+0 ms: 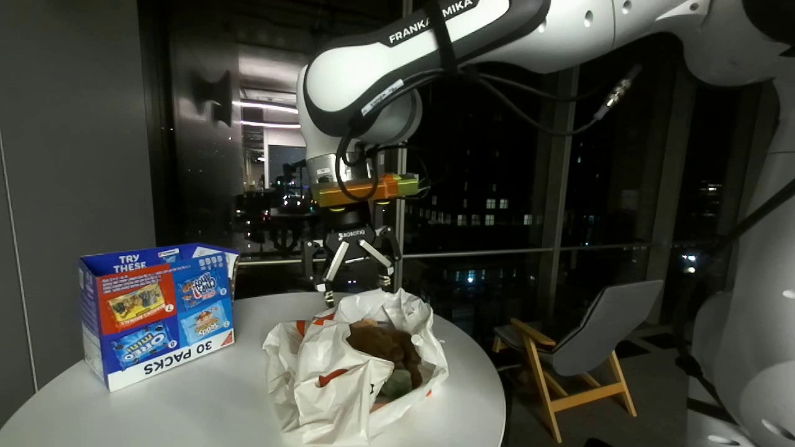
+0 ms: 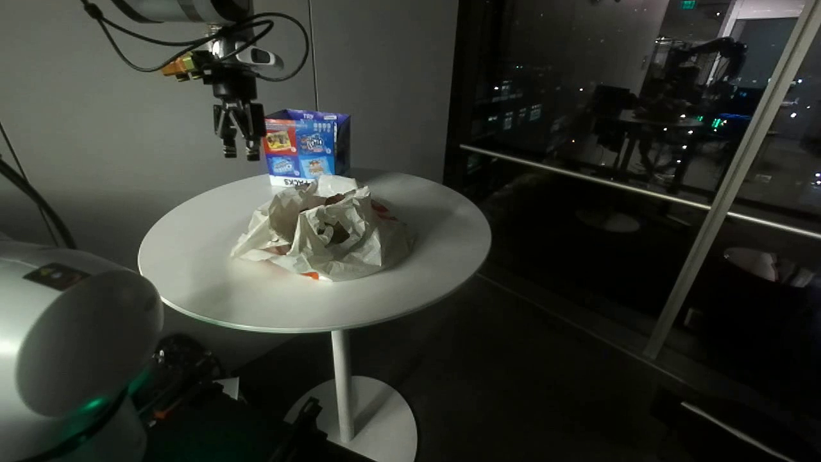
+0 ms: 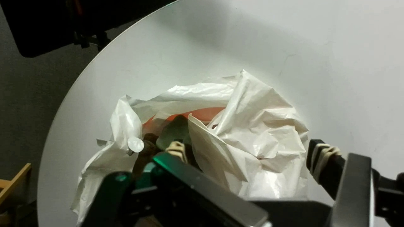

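Night windows (image 1: 484, 155): tall and dark, they showed scattered city lights (image 1: 489, 219), with a plain gray wall (image 1: 74, 155) alongside.
Round tabletop (image 2: 205, 289): it was white and stood on a single pedestal (image 2: 343, 385).
Plastic bag (image 1: 335, 397): white with orange-red print, it lay crumpled and partly open, nearer the tabletop edge that faced a gray lounge chair (image 1: 605, 326) than the edge by the wall.
Bag opening: through it showed a brown item (image 1: 379, 340) and a gray-green item (image 1: 397, 383), both partly hidden by folds.
Robotiq gripper (image 1: 358, 292): it hung above the bag with its jaws spread wide; in the wrist view one band-wrapped fingertip (image 3: 176, 149) stood over the bag's opening and the other over the tabletop just past the bag's side.
Franka arm (image 1: 360, 77): white and black, it reached in overhead.
Snack box (image 1: 164, 316): blue and red, printed "30 PACKS", with Oreo and Chips Ahoy pictures, it stood open-topped close to the wall-side edge.
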`<state>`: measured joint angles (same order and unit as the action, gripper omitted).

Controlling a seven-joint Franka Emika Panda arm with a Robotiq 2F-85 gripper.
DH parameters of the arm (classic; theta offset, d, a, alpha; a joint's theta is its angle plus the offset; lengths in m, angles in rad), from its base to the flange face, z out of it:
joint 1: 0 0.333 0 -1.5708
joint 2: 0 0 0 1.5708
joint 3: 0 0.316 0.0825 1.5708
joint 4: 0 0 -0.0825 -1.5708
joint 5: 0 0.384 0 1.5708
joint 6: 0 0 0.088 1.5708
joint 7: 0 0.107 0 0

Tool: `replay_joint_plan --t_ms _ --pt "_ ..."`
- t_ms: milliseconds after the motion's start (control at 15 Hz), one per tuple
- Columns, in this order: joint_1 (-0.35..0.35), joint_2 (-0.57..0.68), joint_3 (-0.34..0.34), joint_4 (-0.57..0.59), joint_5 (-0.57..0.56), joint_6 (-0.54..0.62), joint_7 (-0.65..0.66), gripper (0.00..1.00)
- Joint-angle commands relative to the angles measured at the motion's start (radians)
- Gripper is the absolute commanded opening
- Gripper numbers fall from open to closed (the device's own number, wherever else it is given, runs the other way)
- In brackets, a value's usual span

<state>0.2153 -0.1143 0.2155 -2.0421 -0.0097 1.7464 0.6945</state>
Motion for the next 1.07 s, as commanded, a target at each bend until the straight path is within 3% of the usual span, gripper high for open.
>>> replay_joint_plan --t_ms 0,400,1000 --pt "-0.022 -0.013 0.002 -0.014 -0.001 0.01 0.027 1.0" --pt "-0.04 0.005 -0.011 -0.048 0.039 0.037 0.007 1.0" --pt "-0.043 0.072 -0.02 -0.171 0.011 0.264 -0.006 1.0"
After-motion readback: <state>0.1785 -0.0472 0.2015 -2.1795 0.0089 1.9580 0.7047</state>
